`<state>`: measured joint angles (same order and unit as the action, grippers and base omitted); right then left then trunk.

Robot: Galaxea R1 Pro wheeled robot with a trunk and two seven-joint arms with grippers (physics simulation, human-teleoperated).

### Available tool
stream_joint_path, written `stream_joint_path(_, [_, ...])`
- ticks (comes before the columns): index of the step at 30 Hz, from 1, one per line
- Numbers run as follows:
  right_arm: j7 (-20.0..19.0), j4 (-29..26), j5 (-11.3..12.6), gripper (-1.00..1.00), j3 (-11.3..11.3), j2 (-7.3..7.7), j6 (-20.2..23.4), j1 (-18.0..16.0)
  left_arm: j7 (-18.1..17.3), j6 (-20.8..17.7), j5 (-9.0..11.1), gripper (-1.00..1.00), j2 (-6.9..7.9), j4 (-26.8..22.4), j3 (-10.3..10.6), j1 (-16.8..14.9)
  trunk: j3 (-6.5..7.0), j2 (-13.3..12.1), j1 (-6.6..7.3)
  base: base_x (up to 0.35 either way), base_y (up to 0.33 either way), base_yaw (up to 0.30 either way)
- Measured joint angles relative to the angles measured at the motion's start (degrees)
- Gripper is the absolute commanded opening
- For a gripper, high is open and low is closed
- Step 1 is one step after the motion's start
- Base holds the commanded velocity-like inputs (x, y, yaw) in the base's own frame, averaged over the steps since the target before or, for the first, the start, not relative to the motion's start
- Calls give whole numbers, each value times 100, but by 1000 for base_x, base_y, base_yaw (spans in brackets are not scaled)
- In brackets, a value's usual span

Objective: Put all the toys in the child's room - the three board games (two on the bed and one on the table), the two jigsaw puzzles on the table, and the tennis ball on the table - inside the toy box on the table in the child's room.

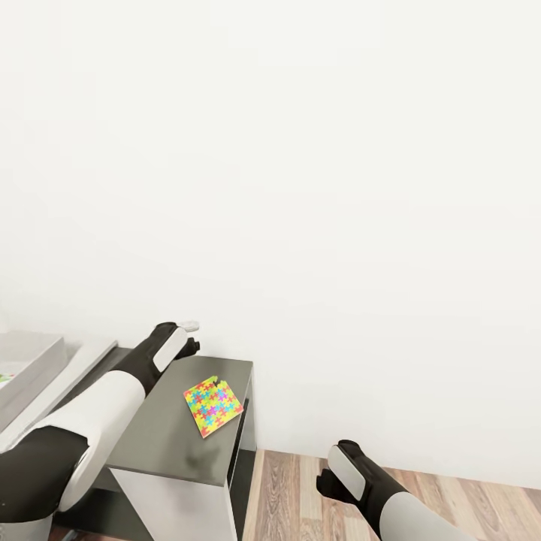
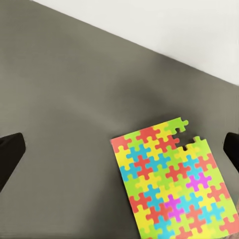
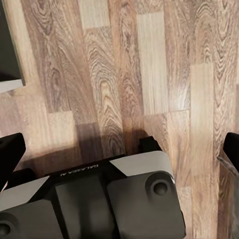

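One jigsaw puzzle (image 1: 213,406) lies flat on the dark grey surface (image 1: 173,443), near its right edge. The left gripper (image 2: 119,149) hovers above it, jaws released and empty. The right gripper (image 3: 119,147) hangs over the wood floor (image 3: 124,64), jaws spread, empty.

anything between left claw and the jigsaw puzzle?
Nothing. In the left wrist view, bare dark grey cabinet top separates the open left claw from the jigsaw puzzle.
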<state>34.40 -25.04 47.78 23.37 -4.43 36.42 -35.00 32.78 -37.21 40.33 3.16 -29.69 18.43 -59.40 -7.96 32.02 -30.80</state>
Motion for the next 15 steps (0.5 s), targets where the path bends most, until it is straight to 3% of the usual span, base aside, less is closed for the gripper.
stream_joint_path(15, [0, -2, -1, 100, 1, 7, -3, -1, 117, 18, -22, 100, -89, 0, 0, 70, -271, 603, -330, 0, 0, 0])
